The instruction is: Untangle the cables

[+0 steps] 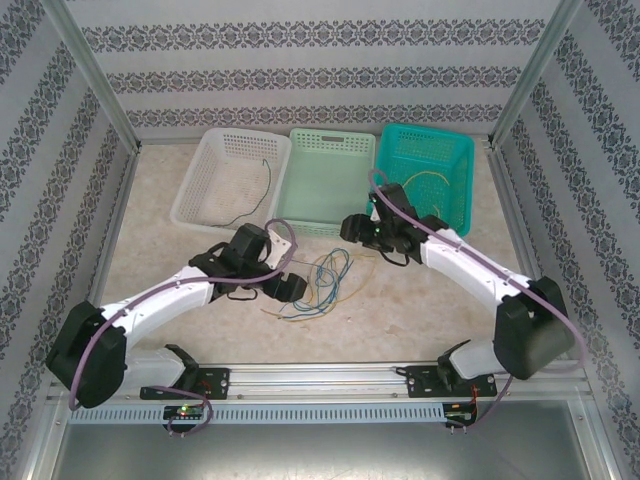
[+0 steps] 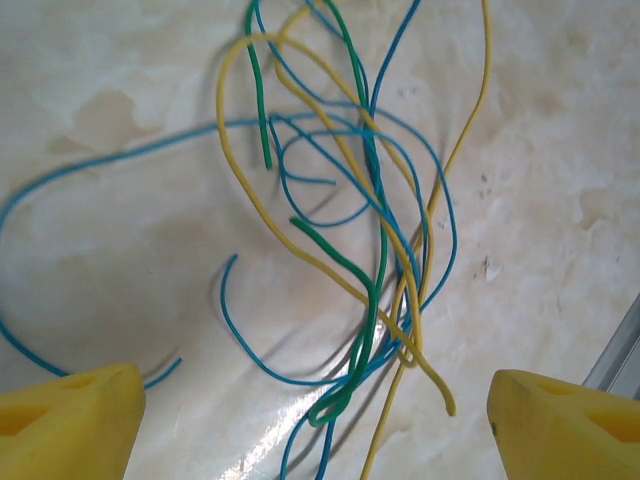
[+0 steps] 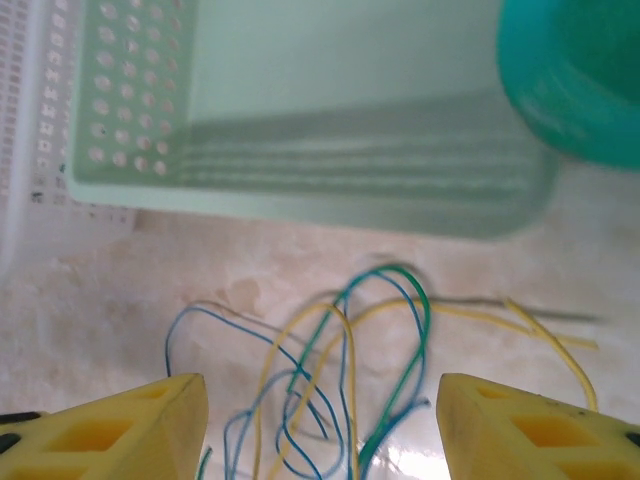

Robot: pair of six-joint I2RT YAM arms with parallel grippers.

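The cables point(image 1: 325, 280) are thin yellow, green and blue wires lying tangled on the marble-patterned table, just in front of the baskets. My left gripper point(image 1: 292, 286) hovers at the tangle's left side. In the left wrist view its yellow fingers point(image 2: 70, 420) stand wide apart, and the green loop point(image 2: 324, 414) lies on the table between them, untouched. My right gripper point(image 1: 368, 236) is above the tangle's far right end. It is open too, its fingers point(image 3: 540, 430) straddling the looped wires point(image 3: 426, 316) from above. Neither gripper holds anything.
Three baskets stand in a row at the back: white point(image 1: 205, 185) with a dark wire in it, pale green point(image 1: 300, 200), and teal point(image 1: 455, 165) with a yellow wire inside. The pale green basket's wall point(image 3: 300, 180) is close ahead of the right gripper. Patterned walls enclose the table.
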